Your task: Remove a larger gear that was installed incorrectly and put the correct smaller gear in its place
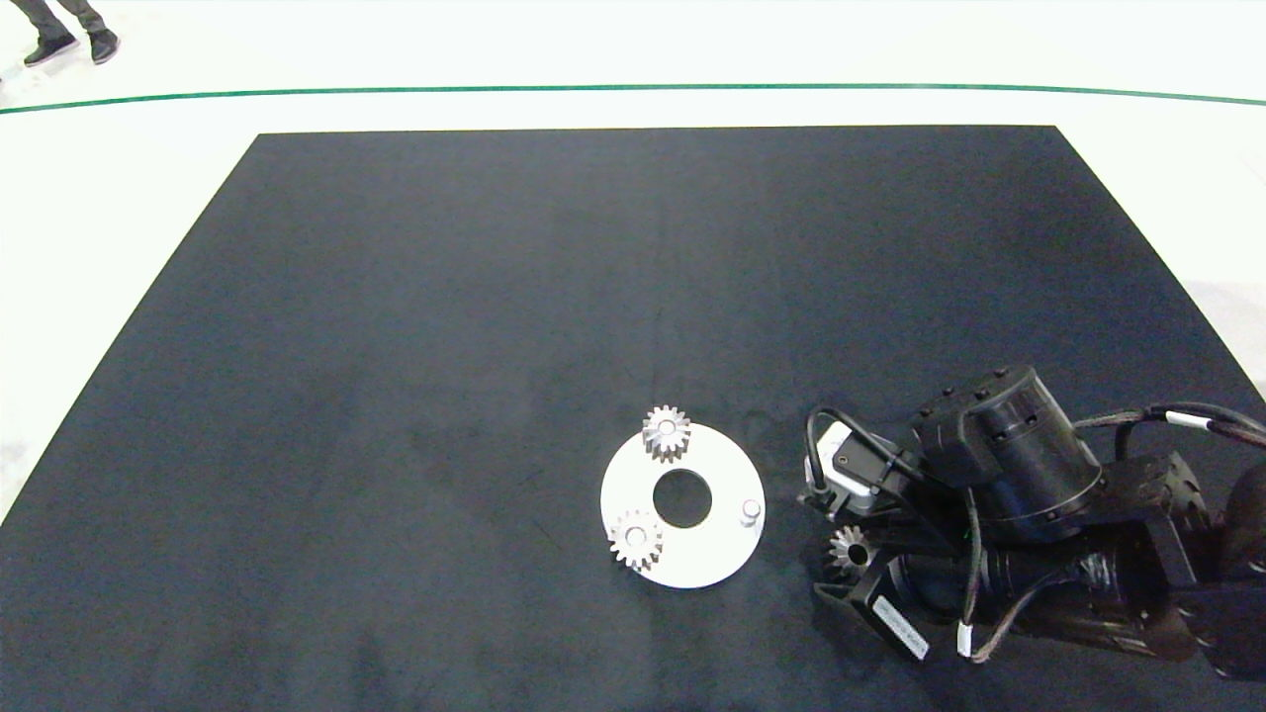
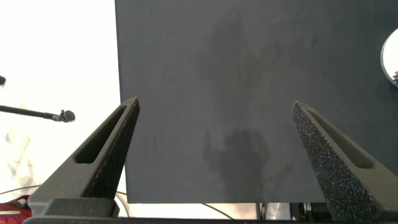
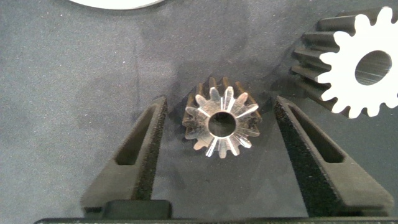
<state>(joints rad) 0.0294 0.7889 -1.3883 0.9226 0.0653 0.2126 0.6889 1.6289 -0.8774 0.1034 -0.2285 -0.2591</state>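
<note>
The smaller gear (image 3: 202,121) lies flat on the black mat, its star-like teeth up, between the fingers of my right gripper (image 3: 219,102). The gripper is open, with a gap on each side of the gear. In the head view this gear (image 1: 848,546) shows under my right gripper (image 1: 849,559), just right of the white disc plate (image 1: 692,569). The larger gear (image 3: 339,74) lies on the mat beside the smaller one, outside the fingers; the arm hides it in the head view. My left gripper (image 2: 214,106) hangs open and empty over the mat's edge, outside the head view.
Two compact gears (image 1: 666,432) (image 1: 635,539) sit on the plate, and a bare peg (image 1: 751,511) stands on the plate's right side. A person's shoes (image 1: 69,44) show at the far left beyond the table.
</note>
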